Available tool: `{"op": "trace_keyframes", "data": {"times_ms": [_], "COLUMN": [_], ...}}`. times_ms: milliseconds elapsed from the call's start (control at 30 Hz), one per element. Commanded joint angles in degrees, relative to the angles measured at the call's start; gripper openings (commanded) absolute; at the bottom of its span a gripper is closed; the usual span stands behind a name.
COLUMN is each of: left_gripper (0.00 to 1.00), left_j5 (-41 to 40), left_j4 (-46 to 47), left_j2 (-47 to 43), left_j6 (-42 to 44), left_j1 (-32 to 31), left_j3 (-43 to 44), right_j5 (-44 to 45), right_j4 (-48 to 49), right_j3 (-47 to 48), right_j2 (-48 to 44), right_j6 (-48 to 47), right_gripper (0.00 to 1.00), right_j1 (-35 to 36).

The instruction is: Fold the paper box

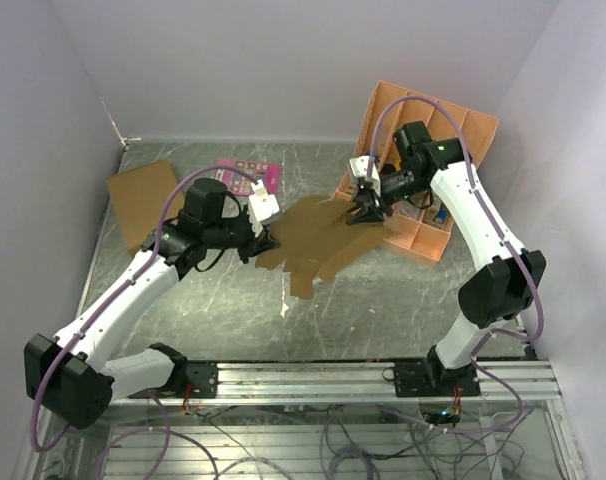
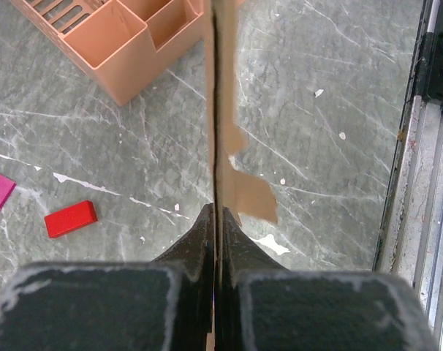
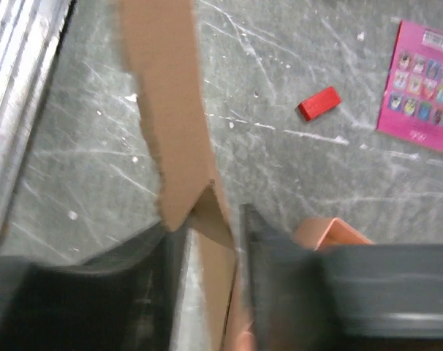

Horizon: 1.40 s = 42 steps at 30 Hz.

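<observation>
Though thin, creased brown paper box

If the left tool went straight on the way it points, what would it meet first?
Past the paper box the left tool clamps, probably the right tool, then the orange tray; depth unclear.

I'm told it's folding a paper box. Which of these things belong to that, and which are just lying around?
In the job: flat brown cut-out cardboard sheet (the paper box); left gripper clamped on it; right gripper at its other end.
Lying about: salmon plastic compartment tray; pink printed card; small red block; separate brown cardboard piece at far left.
</observation>
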Motion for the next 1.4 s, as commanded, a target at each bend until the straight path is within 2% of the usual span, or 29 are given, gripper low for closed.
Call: {"op": "trace_keyframes", "data": {"times_ms": [0,33,100,233,333,400,467,500,567,633,767,867,1000,1067,1267,1367], "left_gripper": [0.07,0.07,0.07,0.07,0.07,0.07,0.07,0.07,0.07,0.07,0.07,0.07,0.07,0.07,0.07,0.07], "left_j5": [0.46,0.09,-0.37,-0.90,-1.20,-0.85,-0.19,0.16,0.74,1.38,2.60,2.96,3.29,3.27,3.08,3.38], "left_j4": [2.37,2.41,2.74,4.05,4.50,4.56,4.83,5.15,5.49,5.59,5.80,6.40,6.96,7.17,7.50,8.02], "left_j2": [-1.28,-1.55,-2.42,-4.77,-6.72,-7.67,-8.62,-9.10,-10.03,-10.82,-11.29,-11.13,-10.77,-10.76,-10.79,-10.55], "left_j6": [0.96,0.88,0.49,-0.22,-0.68,-1.10,-1.76,-2.03,-2.56,-2.99,-3.69,-4.21,-4.62,-4.81,-5.03,-5.28], "left_j1": [0.45,0.51,0.73,1.23,1.80,2.09,2.46,2.57,2.78,2.83,2.85,2.85,2.87,2.93,2.95,2.93], "left_j3": [1.35,0.91,-0.28,-2.29,-2.90,-3.19,-3.64,-3.88,-4.38,-4.45,-4.11,-4.21,-4.32,-4.40,-4.59,-4.82], "right_j5": [1.77,1.09,-2.81,-5.07,-6.04,-8.37,-8.51,-8.66,-7.90,-8.92,-14.04,-14.45,-13.40,-13.71,-19.38,-21.21], "right_j4": [3.07,3.91,3.87,4.40,14.35,23.43,34.80,38.88,43.11,39.47,32.98,36.30,45.55,45.52,30.28,27.69], "right_j3": [2.66,3.66,5.92,6.87,1.71,-3.61,-10.16,-13.00,-18.08,-20.24,-24.69,-28.03,-31.56,-31.34,-28.57,-29.79], "right_j2": [-2.21,-3.16,-5.33,-9.82,-15.00,-19.08,-22.34,-23.38,-23.86,-22.52,-20.37,-20.43,-20.40,-19.41,-16.89,-17.59], "right_j6": [6.40,7.77,8.70,12.70,22.97,30.83,41.37,44.61,47.69,43.71,38.61,42.81,51.36,51.88,39.76,38.53], "right_gripper": [0.49,0.60,0.72,0.74,0.73,0.67,0.56,0.48,0.27,0.19,0.18,0.18,0.19,0.19,0.22,0.25], "right_j1": [-1.09,-3.56,-8.23,-14.83,-21.51,-28.27,-35.11,-38.11,-41.47,-41.59,-38.65,-34.52,-30.13,-28.92,-28.22,-28.07]}}
